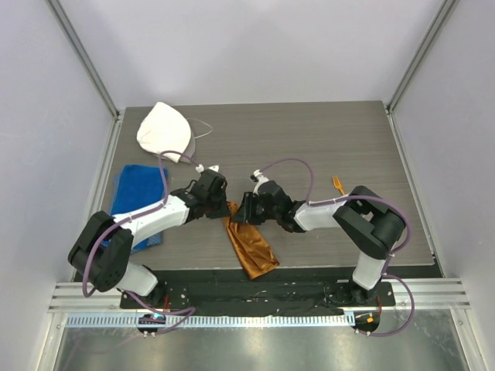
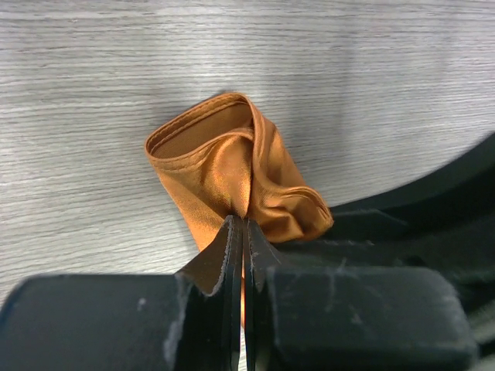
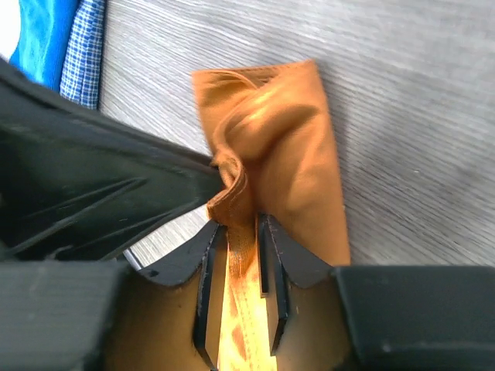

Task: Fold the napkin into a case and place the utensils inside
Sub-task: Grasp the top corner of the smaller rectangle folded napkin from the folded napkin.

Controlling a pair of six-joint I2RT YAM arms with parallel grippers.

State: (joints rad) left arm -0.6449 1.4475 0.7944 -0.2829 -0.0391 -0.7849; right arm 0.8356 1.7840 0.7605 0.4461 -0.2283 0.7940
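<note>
Napkin (image 1: 249,246): rust-orange cloth with a slight sheen, thin, creased and stitched at the hem. It lies as a narrow folded strip at the middle of the tabletop (image 1: 325,139). Its long axis runs from the two end effectors back toward the near edge, slanting slightly right, and its near end reaches that edge.

Left end effector (image 2: 241,224): closed, pinching a bunched fold at the strip's far end. The cloth puffs into an open loop just beyond the fingertips.

Right end effector (image 3: 240,224): jaws parted, with a hemmed ridge of the same far end running between them. Narrow gaps show on both sides, so no firm grip is evident.

Both end effectors sit at the far end, nearly touching. The cloth extends from them toward the arm bases.

Utensils: one small orange plastic piece (image 1: 338,184) lies toward the right edge, well apart from the napkin and nearer the right arm. I cannot tell whether it is the fork or the spoon.

Judgement: folding is unfinished and insertion has not begun.
</note>
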